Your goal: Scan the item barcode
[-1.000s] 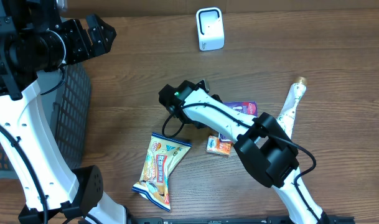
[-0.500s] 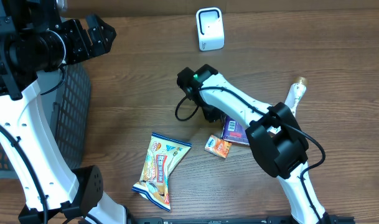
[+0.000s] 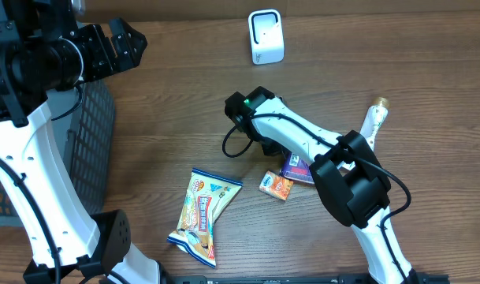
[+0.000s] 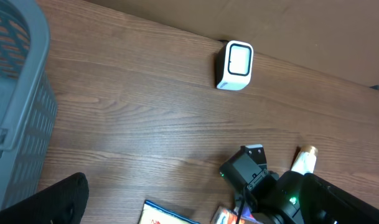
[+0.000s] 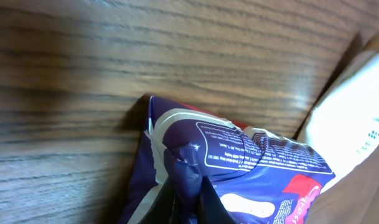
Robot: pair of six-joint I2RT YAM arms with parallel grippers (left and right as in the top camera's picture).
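Hanging spread wide above the grey basket point(image 3: 98, 150), my left pincer point(image 3: 128, 47) holds nothing at the table's left edge. Next along, a yellow snack bag point(image 3: 204, 214) lies flat on the near side. The white scanner point(image 3: 266, 37) stands at the far side, well apart from everything else. Right of centre is the news: my right pincer point(image 5: 188, 196), which a second ago reached further left and half a second ago was already shut, is now clenched on the crumpled edge of the purple packet point(image 3: 299, 168). That packet has slid toward the near side from its earlier spot and appears to rest on the table just beside a small orange packet point(image 3: 277, 185). With the grip made, I judge the lift and carry to the scanner come next; where the barcode sits I cannot tell. A white bottle point(image 3: 370, 126) with a gold cap lies at far right. The table point(image 3: 184, 102) is dark wood grain, and a plain brown board point(image 4: 313, 31) backs it.
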